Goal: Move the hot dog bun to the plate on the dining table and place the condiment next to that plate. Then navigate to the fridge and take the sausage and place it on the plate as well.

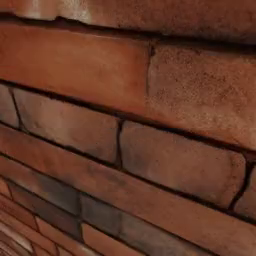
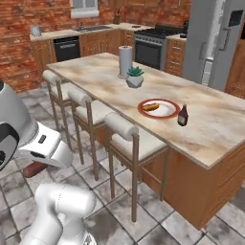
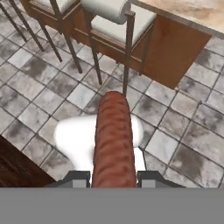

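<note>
End effector (image 3: 113, 177) clamped on the sausage (image 3: 113, 140), fingers on either side of its near end. Sausage long axis runs straight out from the end effector, far end aimed at the tiled floor (image 3: 183, 131) below the nearest stool (image 3: 118, 19). In the right base view the sausage (image 2: 34, 168) shows low beside the arm, above open floor in front of the stools.

On the bench (image 2: 105, 83): plate (image 2: 159, 108) near the front edge, toward the right end. Hot dog bun (image 2: 150, 106) lies on the plate's left part, long axis roughly left-right. Condiment (image 2: 183, 115) upright just right of the plate. Fridge (image 2: 215, 43) beyond the bench's far edge.
</note>
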{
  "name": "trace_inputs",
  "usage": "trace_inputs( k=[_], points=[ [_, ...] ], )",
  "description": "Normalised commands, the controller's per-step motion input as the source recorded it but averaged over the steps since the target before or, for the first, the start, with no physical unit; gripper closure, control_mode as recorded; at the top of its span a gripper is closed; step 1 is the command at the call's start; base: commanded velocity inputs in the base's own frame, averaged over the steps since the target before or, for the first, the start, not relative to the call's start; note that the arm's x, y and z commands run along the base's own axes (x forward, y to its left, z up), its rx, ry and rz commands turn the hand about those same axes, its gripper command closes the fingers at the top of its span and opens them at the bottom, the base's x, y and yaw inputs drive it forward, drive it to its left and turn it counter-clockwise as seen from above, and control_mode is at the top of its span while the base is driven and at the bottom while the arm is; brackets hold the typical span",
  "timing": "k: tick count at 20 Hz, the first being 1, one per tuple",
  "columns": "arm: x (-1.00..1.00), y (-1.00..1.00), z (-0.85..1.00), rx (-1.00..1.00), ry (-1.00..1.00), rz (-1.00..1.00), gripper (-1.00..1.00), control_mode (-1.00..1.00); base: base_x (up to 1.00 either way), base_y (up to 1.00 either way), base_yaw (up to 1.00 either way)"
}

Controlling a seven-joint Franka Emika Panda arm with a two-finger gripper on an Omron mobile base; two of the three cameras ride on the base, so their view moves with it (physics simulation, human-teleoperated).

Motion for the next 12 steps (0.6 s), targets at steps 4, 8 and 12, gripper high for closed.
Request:
trace_inputs(
  k=[4, 8, 12],
  points=[
    [0.00, 0.00, 0.00, 0.00, 0.00, 0.00, 1.00, 1.00, 0.57, 0.84, -0.48],
    [0.00, 0.00, 0.00, 0.00, 0.00, 0.00, 1.00, 1.00, 0.48, 0.74, -0.49],
    [0.00, 0.00, 0.00, 0.00, 0.00, 0.00, 1.00, 1.00, 0.42, 0.57, -0.48]
  ],
)
